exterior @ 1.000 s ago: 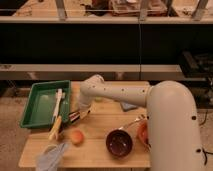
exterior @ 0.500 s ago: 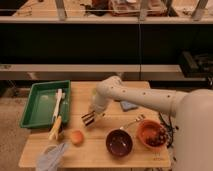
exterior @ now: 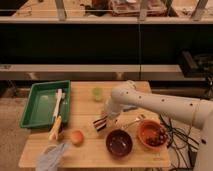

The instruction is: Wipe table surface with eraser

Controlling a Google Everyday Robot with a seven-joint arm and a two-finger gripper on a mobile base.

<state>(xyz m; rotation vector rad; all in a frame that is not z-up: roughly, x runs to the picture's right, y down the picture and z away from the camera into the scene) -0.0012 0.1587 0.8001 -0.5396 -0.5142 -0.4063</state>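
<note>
The table surface (exterior: 85,107) is a light tan wooden top in the lower half of the camera view. The eraser (exterior: 100,123), a small dark block with pale stripes, sits low over the middle of the tabletop. My gripper (exterior: 104,120) is shut on it from above, at the end of the white arm (exterior: 150,102) that reaches in from the right. The eraser is held above the wood, just left of a dark bowl.
A green tray (exterior: 35,107) lies at the left, with a yellow-and-white brush (exterior: 57,114) hanging over its edge. An orange fruit (exterior: 76,137) and a light-blue pad (exterior: 52,157) lie front left. A dark bowl (exterior: 119,142), an orange bowl (exterior: 151,134) and a small green object (exterior: 97,93) stand near the arm.
The gripper has carried the eraser to the right across the tabletop, from beside the tray to the middle. The arm has drawn back towards the right.
</note>
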